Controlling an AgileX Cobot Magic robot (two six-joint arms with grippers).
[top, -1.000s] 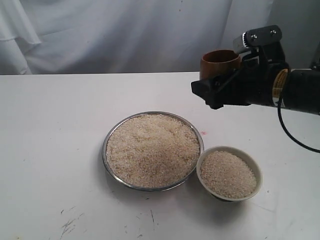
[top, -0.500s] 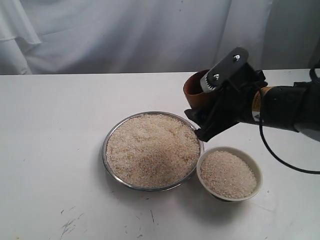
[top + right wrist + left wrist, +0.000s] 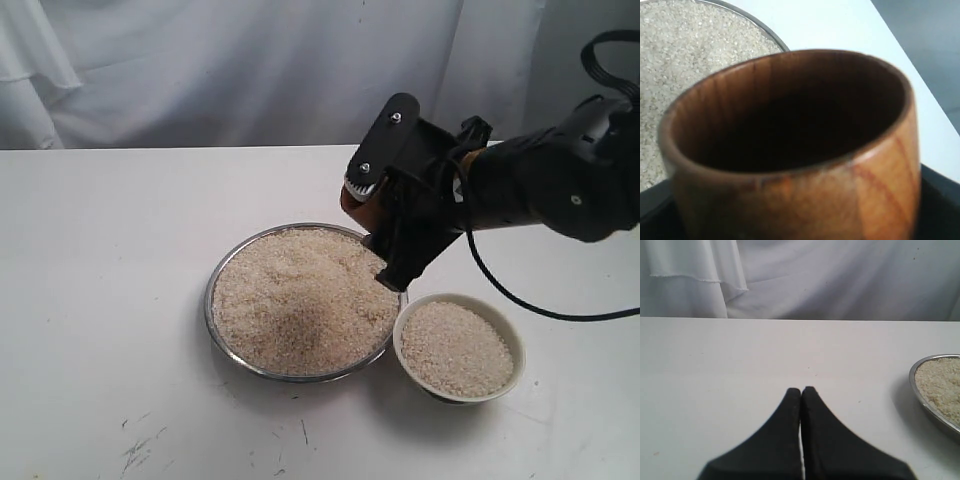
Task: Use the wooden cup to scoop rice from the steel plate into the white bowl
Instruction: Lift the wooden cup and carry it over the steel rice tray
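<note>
One wooden cup (image 3: 790,170) sat clamped in the right claw (image 3: 380,240), tilted at the far right edge of the rice (image 3: 298,300) heaped in the steel plate (image 3: 209,300). Its dark inside showed only in the right wrist view. The white bowl (image 3: 513,340), also holding rice, stood just beside the plate on the worktop (image 3: 100,250). The left claw (image 3: 801,391), seen only by its own wrist camera, was closed on nothing.

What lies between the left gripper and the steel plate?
Nothing but bare white table, as the left wrist view shows, between the shut left gripper and the steel plate.
</note>
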